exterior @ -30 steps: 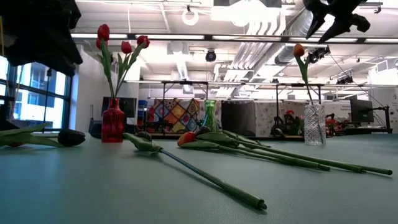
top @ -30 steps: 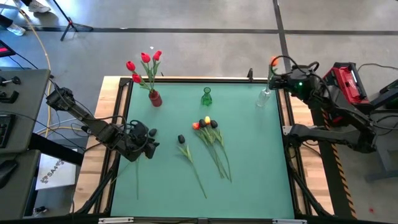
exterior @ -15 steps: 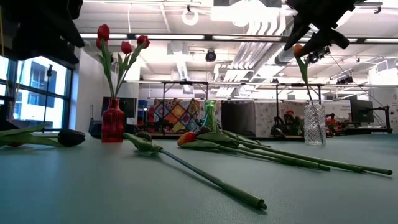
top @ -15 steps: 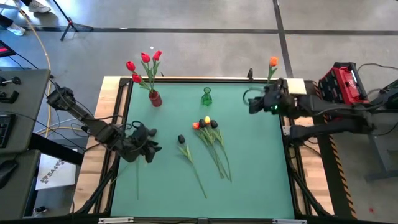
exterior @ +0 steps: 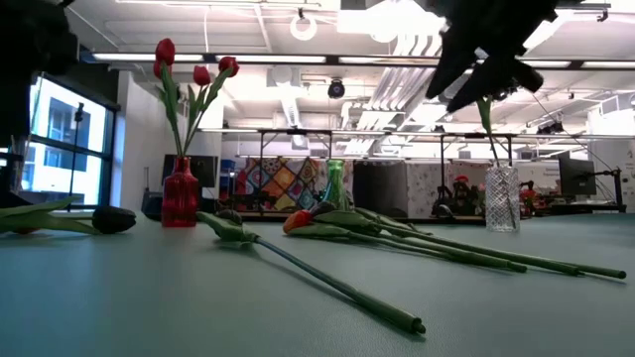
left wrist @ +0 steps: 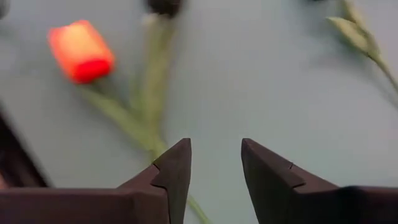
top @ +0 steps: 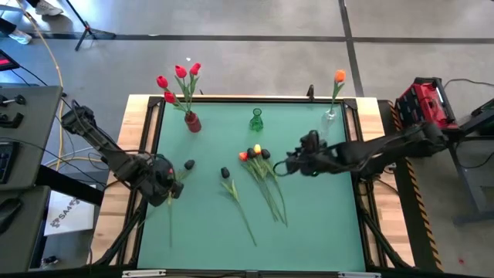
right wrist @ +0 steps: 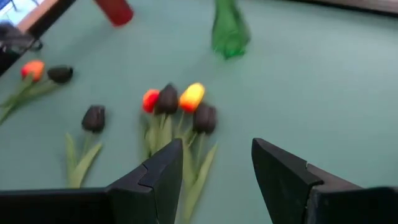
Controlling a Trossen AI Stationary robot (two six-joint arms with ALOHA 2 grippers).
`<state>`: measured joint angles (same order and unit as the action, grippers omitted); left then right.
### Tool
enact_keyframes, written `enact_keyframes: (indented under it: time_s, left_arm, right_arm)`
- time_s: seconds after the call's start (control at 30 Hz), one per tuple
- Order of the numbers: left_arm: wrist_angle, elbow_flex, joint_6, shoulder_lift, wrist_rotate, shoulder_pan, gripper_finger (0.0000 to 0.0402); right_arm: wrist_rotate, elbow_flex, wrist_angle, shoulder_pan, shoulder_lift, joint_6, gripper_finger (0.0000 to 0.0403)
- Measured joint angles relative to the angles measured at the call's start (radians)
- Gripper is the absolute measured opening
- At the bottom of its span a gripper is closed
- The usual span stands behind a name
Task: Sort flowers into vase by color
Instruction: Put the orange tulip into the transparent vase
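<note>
My right gripper [top: 290,166] hangs unclenched, empty, just beside the flowers [top: 258,154] heaped mid-table; my left gripper [left wrist: 215,163], jaws parted and empty, hovers over a stray flower [left wrist: 81,51] near the left edge; red vase [top: 192,122], green vase [top: 256,120] and clear vase [top: 329,117] wait at the far edge. Procedure: descend over one stem only; grip below the bud; lift clear before travelling.

Under my right claw [right wrist: 214,168] the table top [top: 309,224] is a smooth matt green sheet, framed in pale bare wood [top: 116,197]. My fingers [right wrist: 158,171] look like matt black plastic. Ahead of them the green vase [right wrist: 227,28] and red vase [right wrist: 115,11] look like glossy glass; the clear vase [exterior: 502,198] is transparent glass.
</note>
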<state>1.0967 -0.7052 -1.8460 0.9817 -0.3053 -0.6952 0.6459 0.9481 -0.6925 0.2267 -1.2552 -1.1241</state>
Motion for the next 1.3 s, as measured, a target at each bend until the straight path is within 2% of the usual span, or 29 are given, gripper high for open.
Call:
enact_keyframes:
  time_s: [0.13, 0.3, 0.4, 0.67, 0.77, 1.0, 1.17, 1.3]
  left_arm:
    - [0.077, 0.0, -0.128, 0.0, 0.089, 0.048, 0.0116]
    - [0.084, 0.003, -0.175, 0.021, 0.051, 0.115, 0.0108]
    - [0.079, 0.004, -0.154, 0.082, 0.059, 0.16, 0.0108]
    - [0.073, 0.005, -0.109, 0.346, 0.145, 0.243, 0.0108]
    - [0.074, 0.005, -0.105, 0.403, 0.165, 0.261, 0.0108]
    - [0.06, 0.014, -0.119, 0.455, 0.151, 0.296, 0.0108]
    - [-0.083, 0.075, -0.078, 0.478, 0.17, 0.328, 0.0108]
    - [-0.119, 0.086, -0.073, 0.474, 0.175, 0.336, 0.0107]
  right_arm:
    - [-0.033, 0.0, 0.131, 0.025, -0.092, -0.005, 0.0181]
    - [-0.102, 0.0, 0.395, 0.025, -0.17, 0.03, 0.0181]
    - [-0.115, 0.0, 0.464, 0.027, -0.198, 0.049, 0.0181]
    - [-0.132, 0.0, 0.429, 0.07, -0.203, 0.046, 0.0181]
    - [-0.132, 0.0, 0.412, 0.088, -0.203, 0.041, 0.0181]
    - [-0.133, 0.0, 0.364, 0.117, -0.203, 0.04, 0.0181]
    - [-0.142, 0.0, 0.356, 0.117, -0.203, 0.049, 0.0181]
    - [-0.149, 0.0, 0.348, 0.126, -0.203, 0.051, 0.0181]
